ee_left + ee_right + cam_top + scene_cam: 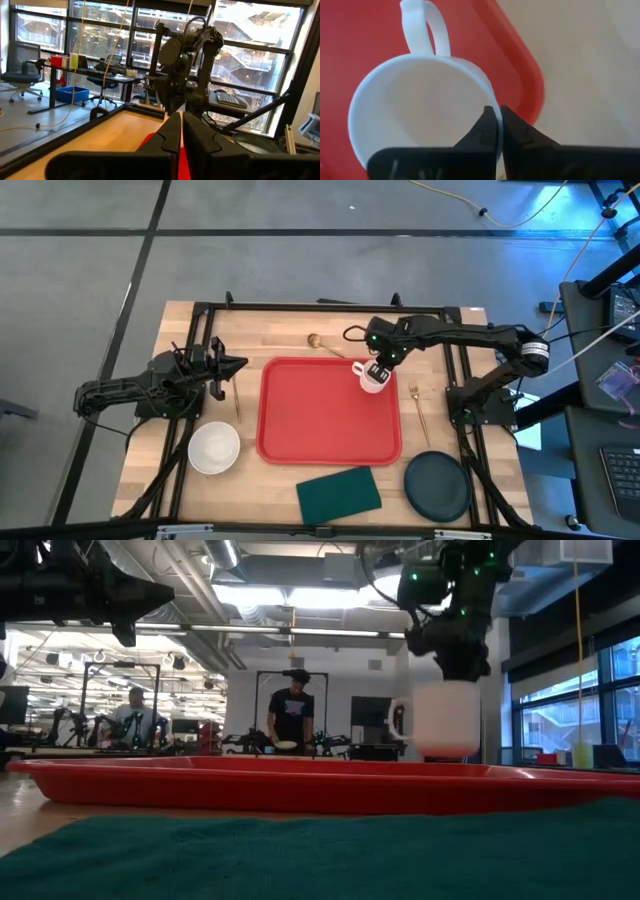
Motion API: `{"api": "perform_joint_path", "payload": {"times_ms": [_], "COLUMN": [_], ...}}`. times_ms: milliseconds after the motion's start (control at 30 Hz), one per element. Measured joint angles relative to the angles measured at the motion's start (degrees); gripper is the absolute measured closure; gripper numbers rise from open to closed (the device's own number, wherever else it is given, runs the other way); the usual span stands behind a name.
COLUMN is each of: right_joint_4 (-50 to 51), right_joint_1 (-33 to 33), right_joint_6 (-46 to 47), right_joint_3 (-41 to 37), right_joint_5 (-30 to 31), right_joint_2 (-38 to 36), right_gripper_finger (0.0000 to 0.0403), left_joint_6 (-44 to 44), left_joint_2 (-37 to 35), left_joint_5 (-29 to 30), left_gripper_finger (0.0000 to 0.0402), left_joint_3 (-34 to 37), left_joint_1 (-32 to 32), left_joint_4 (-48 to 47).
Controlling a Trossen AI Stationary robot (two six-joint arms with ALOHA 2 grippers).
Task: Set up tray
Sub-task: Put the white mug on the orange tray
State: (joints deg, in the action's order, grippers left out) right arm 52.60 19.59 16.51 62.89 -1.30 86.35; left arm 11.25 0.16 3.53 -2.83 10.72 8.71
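Note:
The red tray (300, 440) lies flat in the middle of the table. A white mug (371, 378) hangs upright over the tray's far right corner, with my right gripper (499, 125) shut on it from above. In the low view the mug (445, 720) shows its bottom just above the tray's rim (250, 785). My left gripper (240, 364) waits shut at the table's left, beside the tray and pointing toward it, with nothing in it. My right gripper pinches the mug's rim wall (487, 97) between its two fingers, one inside the mug and one outside, about a quarter turn around from the handle (422, 27). The fingers come steeply from above. The mug hangs upright, mouth up, low over the tray.
A white bowl (214, 448) sits left of the tray and a dark green cloth (339, 492) lies at its near side. A dark plate (437, 485) is at the near right. Gold cutlery lies behind the tray (325, 345) and to its right (420, 412). People stand beyond the table.

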Motion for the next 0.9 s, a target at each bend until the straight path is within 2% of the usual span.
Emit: {"api": "perform_joint_path", "payload": {"times_ms": [400,667,900], "right_joint_4": [-4.77,-5.26,-5.26], "right_joint_1": [0.28,0.28,0.28], "right_joint_6": [1.06,1.03,1.22], "right_joint_3": [-6.39,-6.88,-6.90], "right_joint_5": [0.71,1.77,3.17], "right_joint_2": [-0.08,0.07,0.07], "right_gripper_finger": [0.0398,0.0368,0.0362], "left_joint_6": [0.00,0.00,0.00], "left_joint_2": [0.00,0.00,0.00], "left_joint_5": [0.01,0.00,0.02], "left_gripper_finger": [0.0393,0.0395,0.0391], "left_joint_3": [0.00,0.00,0.00], "left_joint_1": [-0.01,0.00,-0.01], "left_joint_4": [0.02,0.01,0.01]}}
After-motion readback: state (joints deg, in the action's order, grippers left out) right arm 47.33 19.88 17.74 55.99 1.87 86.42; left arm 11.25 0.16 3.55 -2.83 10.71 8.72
